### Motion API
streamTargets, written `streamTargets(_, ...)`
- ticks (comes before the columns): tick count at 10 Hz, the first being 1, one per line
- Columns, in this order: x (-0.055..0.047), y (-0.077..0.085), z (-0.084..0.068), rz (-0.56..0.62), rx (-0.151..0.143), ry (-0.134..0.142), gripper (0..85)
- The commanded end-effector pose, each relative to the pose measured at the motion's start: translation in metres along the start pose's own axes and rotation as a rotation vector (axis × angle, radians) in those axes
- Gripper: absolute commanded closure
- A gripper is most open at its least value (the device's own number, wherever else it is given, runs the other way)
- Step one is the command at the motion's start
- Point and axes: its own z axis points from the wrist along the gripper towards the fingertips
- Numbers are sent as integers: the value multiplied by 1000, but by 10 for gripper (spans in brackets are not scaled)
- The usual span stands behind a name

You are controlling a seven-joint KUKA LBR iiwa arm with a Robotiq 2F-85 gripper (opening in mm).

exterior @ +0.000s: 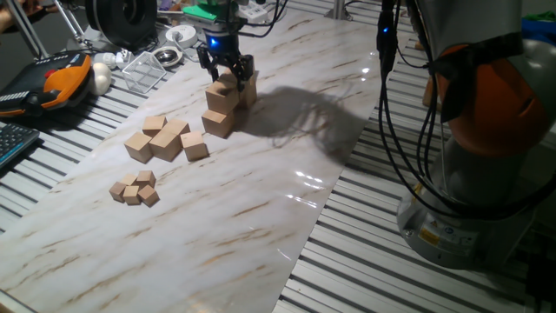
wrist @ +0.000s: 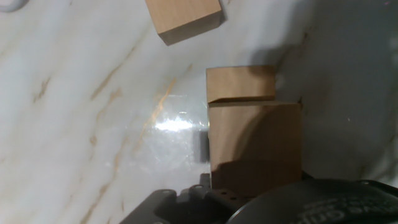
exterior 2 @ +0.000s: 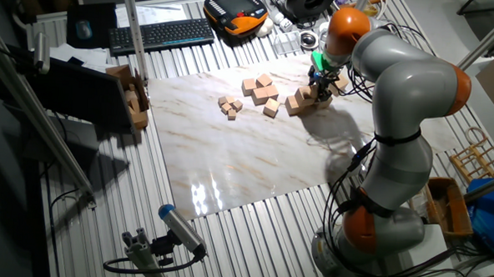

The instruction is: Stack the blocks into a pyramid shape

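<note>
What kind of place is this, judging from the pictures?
Probably a robotics lab or workshop. A robot arm works at a slatted metal table beside a keyboard and an orange control pendant, with loose cables hanging about.

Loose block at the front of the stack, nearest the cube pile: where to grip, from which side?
Judging by the fixed view, come from straight above the loose block and close on two opposite vertical faces. It sits flat with its top free. Pick faces away from the stack, which stands close behind, where the gripper is now.
</note>
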Motion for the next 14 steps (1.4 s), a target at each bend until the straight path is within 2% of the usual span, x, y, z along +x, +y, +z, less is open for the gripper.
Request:
streamTargets(1, 0, 1, -4, -2, 3, -1, 0)
streamTargets(4, 2, 4, -21, 3, 21, 2, 0)
streamTargets(7, 5, 10, -41, 3, 52, 15, 0)
streamTargets(8, 7, 13, -47, -12, 58, 6, 0)
streamTargets(9, 6, 13, -50, -34, 55, 2, 0)
streamTargets(11, 6, 15, -54, -77, 57, 12, 0)
streamTargets(12, 7, 15, -55, -84, 53, 11, 170)
streamTargets(14, 6, 16, -56, -104, 51, 36, 510)
